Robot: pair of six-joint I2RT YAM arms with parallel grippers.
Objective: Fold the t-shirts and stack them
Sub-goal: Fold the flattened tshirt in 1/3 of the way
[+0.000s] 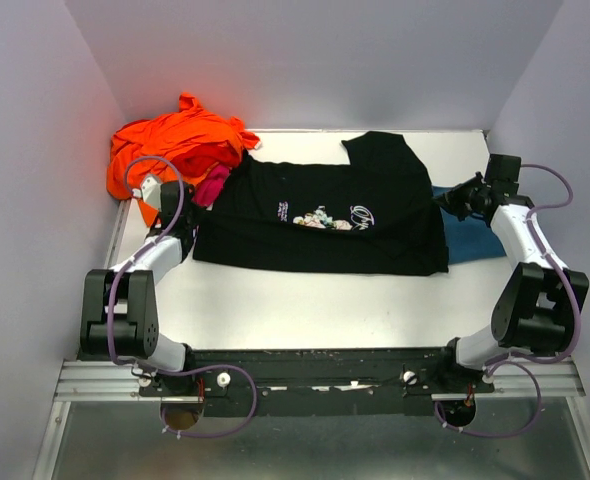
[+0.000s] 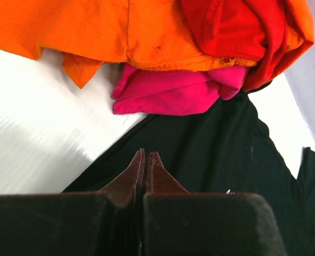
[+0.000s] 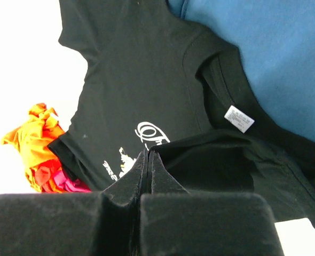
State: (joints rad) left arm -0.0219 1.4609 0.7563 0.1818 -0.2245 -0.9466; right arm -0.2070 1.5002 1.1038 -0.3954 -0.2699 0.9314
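Observation:
The black t-shirt [image 1: 325,190] with a white-and-pink chest print lies spread sideways across the table, a layer folded over near its collar [image 3: 221,160]. My left gripper [image 1: 182,200] is shut at the shirt's left edge, its tips [image 2: 146,153] over the black cloth [image 2: 221,154]; I cannot tell whether they pinch it. My right gripper [image 1: 443,200] is shut at the collar end, its tips [image 3: 148,153] meeting the folded black layer. The teal-blue t-shirt [image 1: 470,240] lies partly under the black one at right. The orange t-shirt [image 1: 175,140] and the magenta-pink one [image 1: 213,185] are crumpled at back left.
The white table [image 1: 305,310] is walled by grey panels at left, back and right. The orange and pink heap [image 2: 173,90] lies just ahead of my left gripper. A white neck tag [image 3: 238,118] shows inside the black collar. The arm bases stand on the near rail.

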